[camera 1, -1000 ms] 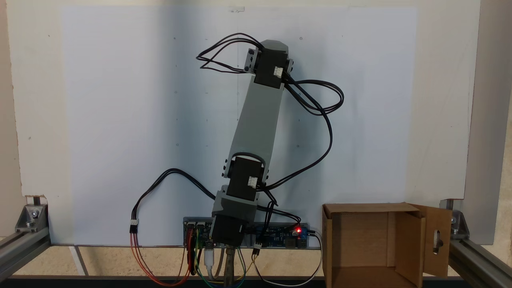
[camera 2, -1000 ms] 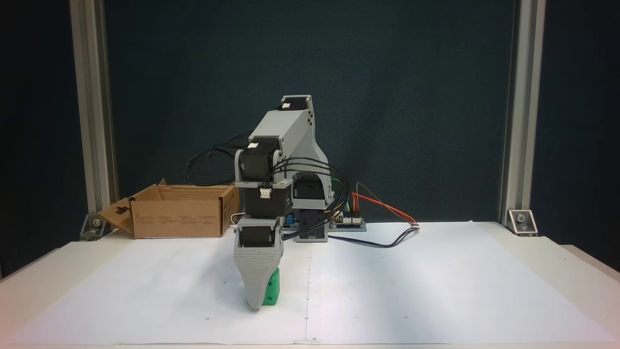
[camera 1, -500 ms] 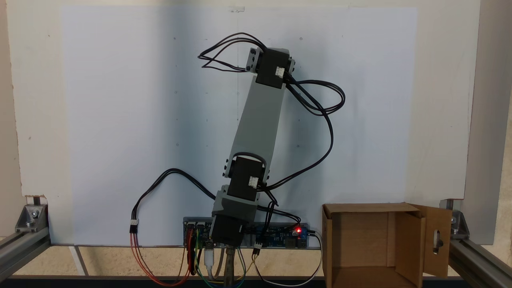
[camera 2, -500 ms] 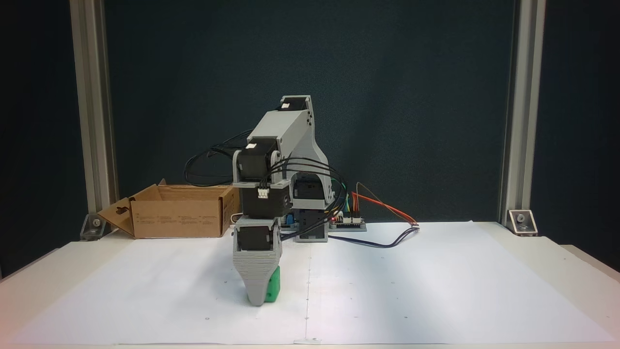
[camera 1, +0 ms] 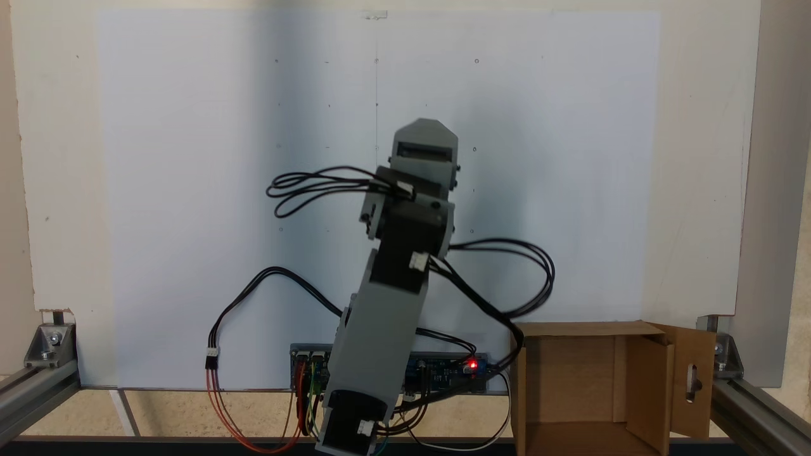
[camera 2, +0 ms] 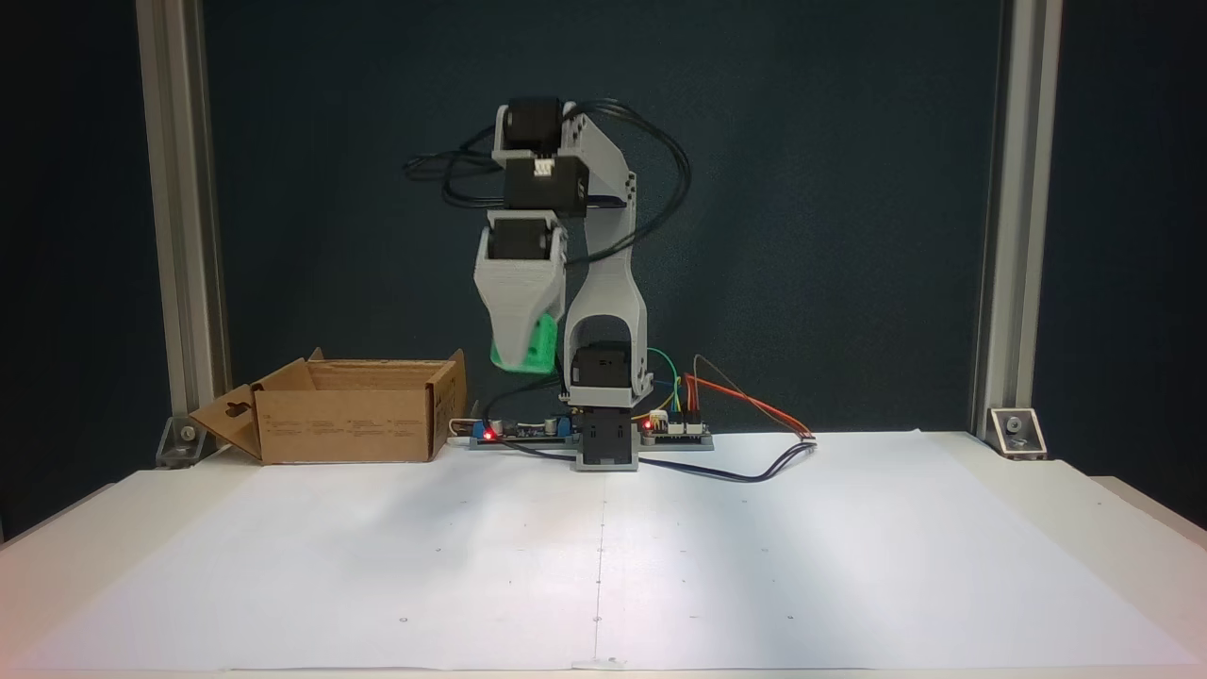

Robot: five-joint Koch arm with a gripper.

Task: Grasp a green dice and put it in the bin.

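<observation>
The green dice (camera 2: 539,343) hangs high above the table, pinched at the tip of my gripper (camera 2: 524,362), which is shut on it and points down. The grey front jaw covers the dice's left part. The held dice is just right of and above the bin (camera 2: 349,421), a brown cardboard box with open flaps at the back left of a fixed view. In the fixed view from above, the bin (camera 1: 583,329) sits at the lower right, with a slotted flap (camera 1: 693,380) on its right side. There the folded arm (camera 1: 405,253) covers the dice.
A white paper sheet (camera 2: 754,566) covers the table. Circuit boards (camera 2: 674,430) with red lights and loose cables (camera 2: 754,471) lie around the arm's base (camera 2: 605,443). Aluminium posts (camera 2: 1018,217) stand at both back corners.
The arm has folded back and lifted the gripper from the paper to high above the base, carrying the green dice with it.
</observation>
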